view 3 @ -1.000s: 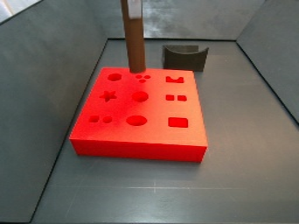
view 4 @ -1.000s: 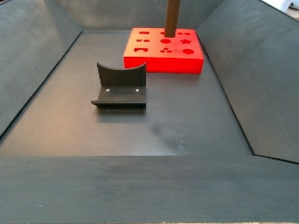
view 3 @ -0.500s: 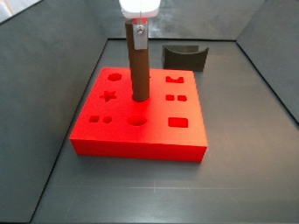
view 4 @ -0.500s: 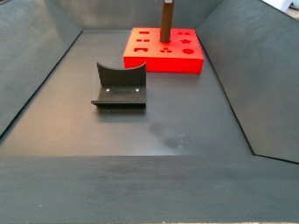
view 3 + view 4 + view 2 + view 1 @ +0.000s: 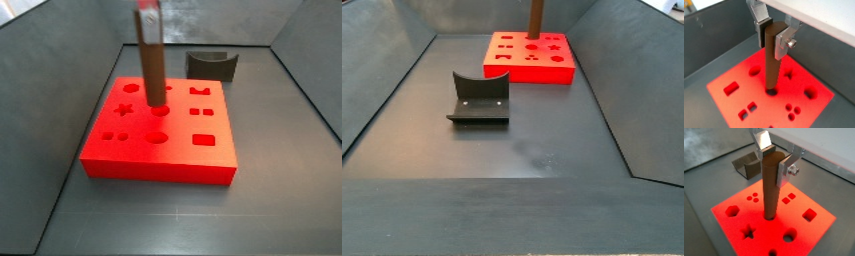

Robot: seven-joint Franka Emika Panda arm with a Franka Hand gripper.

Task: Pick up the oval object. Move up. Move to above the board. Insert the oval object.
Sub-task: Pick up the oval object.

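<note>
Gripper (image 5: 773, 159) sits above the board's middle, silver plate fingers (image 5: 787, 167) clamped on the top end of the slim brown rod-like peg, the oval object (image 5: 770, 188). Same grip shows in a wrist view from the opposite side: gripper (image 5: 774, 31), peg (image 5: 772, 62) pinched between the dark pads, jaws only as far apart as the peg is wide.

Key relation: the peg's long axis is vertical, hanging straight down from the gripper. Its lower tip hovers above the flat bright red slab with shaped cut-outs, the board (image 5: 821, 230), over a dark hole near the slab's centre in both wrist views. Tip looks still in the air above the board; can't tell how high.

In a side view the peg (image 5: 151, 62) hangs upright over the board (image 5: 160, 165), foot by the round hole in the middle; slightly blurred there. Far-end side view shows the peg (image 5: 536, 17) upright above the board (image 5: 529, 72), gripper out of frame.

Judgement: alignment looks close, and the remaining move is level to the oval hole, then straight down along the peg's axis. Any tilt would jam it on the hole edge.

Dark grey notched block (image 5: 478, 99) lies on the floor, well apart from the board, not in the way.
</note>
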